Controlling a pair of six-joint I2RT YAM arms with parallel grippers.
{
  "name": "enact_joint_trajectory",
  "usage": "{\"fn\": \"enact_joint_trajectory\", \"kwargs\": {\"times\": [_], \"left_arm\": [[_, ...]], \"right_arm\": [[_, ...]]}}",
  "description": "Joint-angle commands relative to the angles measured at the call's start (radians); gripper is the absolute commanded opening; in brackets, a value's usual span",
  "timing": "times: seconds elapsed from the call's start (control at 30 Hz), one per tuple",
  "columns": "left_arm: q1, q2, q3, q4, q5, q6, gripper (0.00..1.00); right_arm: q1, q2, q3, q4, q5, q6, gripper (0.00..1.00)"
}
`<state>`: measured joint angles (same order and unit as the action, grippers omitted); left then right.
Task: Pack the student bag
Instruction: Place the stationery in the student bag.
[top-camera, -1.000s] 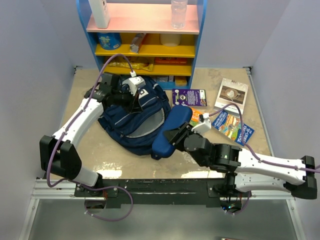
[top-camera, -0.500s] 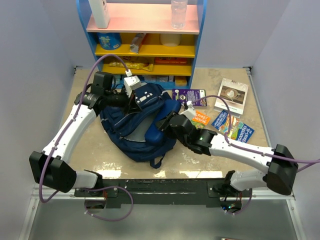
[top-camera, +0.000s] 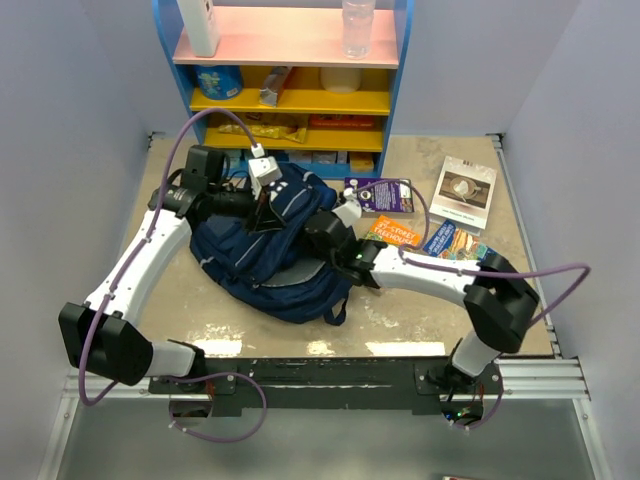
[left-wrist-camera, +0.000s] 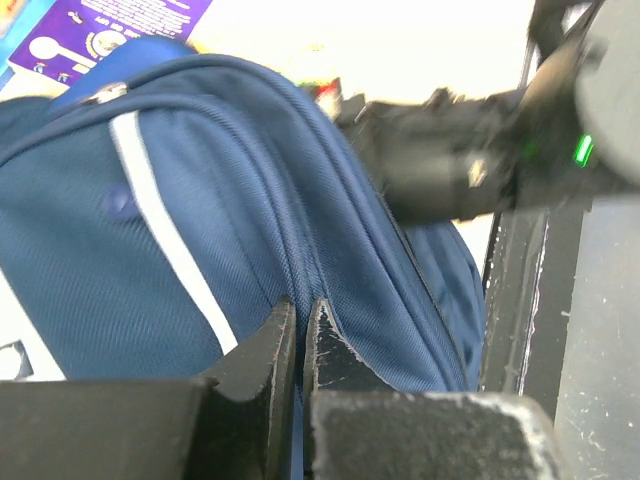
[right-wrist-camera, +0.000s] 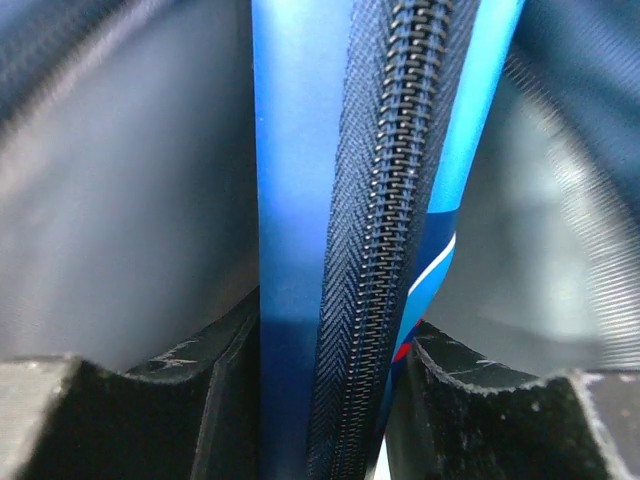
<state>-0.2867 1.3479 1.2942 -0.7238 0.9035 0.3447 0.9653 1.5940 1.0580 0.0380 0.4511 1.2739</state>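
**Case is in, but the mouth may fold on us**

Right at the right gripper (right-wrist-camera: 330, 345) we have the blue zip case (right-wrist-camera: 295, 150) clamped between the two fingers, zipper seam facing us. Grey lining sits close on both sides, so we read the case as already inside the backpack (top-camera: 250, 262). The hold is on a narrow edge, and a twist against the lining could roll the case out of the fingers.

Just across the opening, the left gripper (left-wrist-camera: 300, 335) is pressed together on a fold of the backpack's rim, holding the mouth up. That pinch is thin. If the fabric slides free, the mouth drops onto the right wrist, and pulling back could drag the case out with it.

The backpack lies on the table (top-camera: 200, 300) under both grippers. Out past the right gripper, the books (top-camera: 395, 232) lie just beyond its forearm, and a wide swing out could sweep them. Farther beyond both grippers, the shelf (top-camera: 290, 100) stands well apart.
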Motion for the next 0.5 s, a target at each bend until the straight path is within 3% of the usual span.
{"fn": "enact_joint_trajectory", "kwargs": {"times": [0.0, 0.2, 0.3, 0.33, 0.47], "left_arm": [[-0.009, -0.038, 0.019, 0.0, 0.232, 0.094, 0.0], [-0.009, -0.009, 0.04, -0.112, 0.259, 0.197, 0.0], [-0.011, 0.003, 0.053, -0.141, 0.273, 0.218, 0.0], [-0.012, 0.007, 0.062, -0.143, 0.259, 0.218, 0.0], [-0.011, 0.004, 0.051, -0.12, 0.183, 0.192, 0.0]], "right_arm": [[0.07, 0.102, 0.169, 0.18, 0.035, -0.065, 0.43], [0.105, 0.138, 0.114, 0.298, -0.009, -0.057, 0.44], [0.105, 0.17, 0.121, 0.376, -0.066, -0.09, 0.56], [0.105, 0.176, 0.137, 0.331, -0.069, -0.106, 0.71], [0.105, 0.124, 0.177, 0.188, -0.068, -0.258, 0.89]]}}
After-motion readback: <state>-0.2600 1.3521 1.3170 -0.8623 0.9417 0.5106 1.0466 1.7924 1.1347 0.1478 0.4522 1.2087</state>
